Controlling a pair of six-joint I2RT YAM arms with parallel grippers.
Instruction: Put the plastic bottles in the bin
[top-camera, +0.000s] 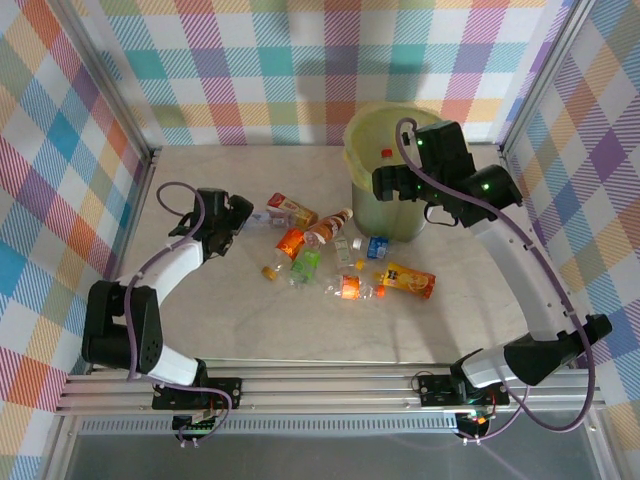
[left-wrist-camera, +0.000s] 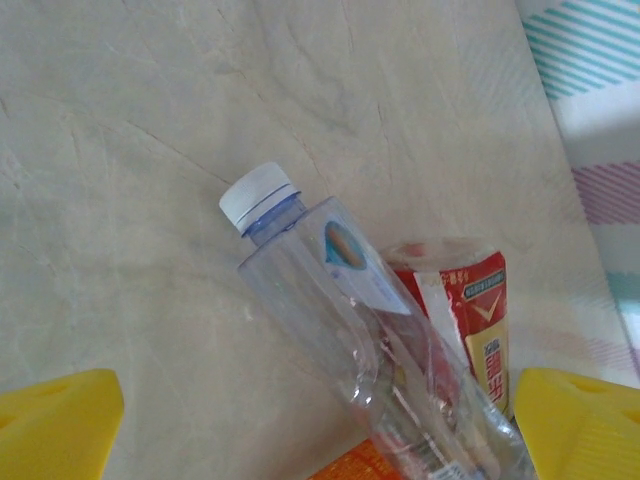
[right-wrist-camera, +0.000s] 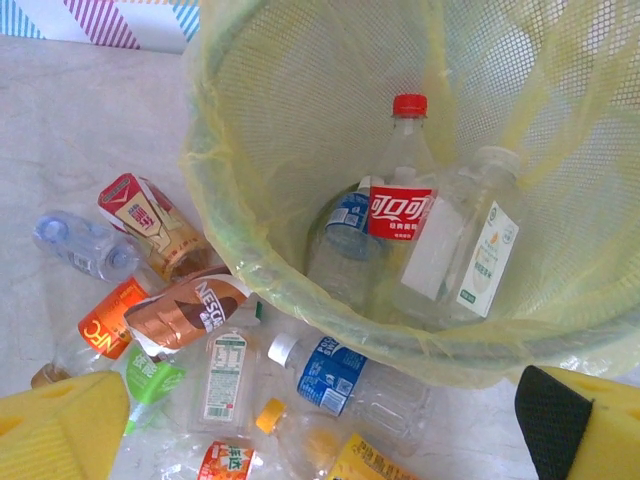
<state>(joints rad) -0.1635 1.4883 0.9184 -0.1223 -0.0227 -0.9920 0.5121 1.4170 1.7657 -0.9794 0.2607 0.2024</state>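
A pale marbled tabletop (top-camera: 250, 330) sits inside pastel plaid walls (top-camera: 60, 180). The plastic bottles (top-camera: 345, 262) lie scattered at centre frame, just left of the bin (top-camera: 362, 215) at upper right. Others lean inside it, the red-capped bottle (right-wrist-camera: 402, 190) cap up. Between the left pincer's (left-wrist-camera: 318, 425) wide-open fingers a clear bottle (left-wrist-camera: 330, 300) lies diagonally, white cap toward upper left. The right pincer (right-wrist-camera: 320, 430) hangs open by the bin's rim.

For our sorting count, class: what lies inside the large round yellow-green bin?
Inside the bin: a clear red-capped bottle, a blue-labelled bottle and a white-labelled bottle. Anything beneath them is covered.
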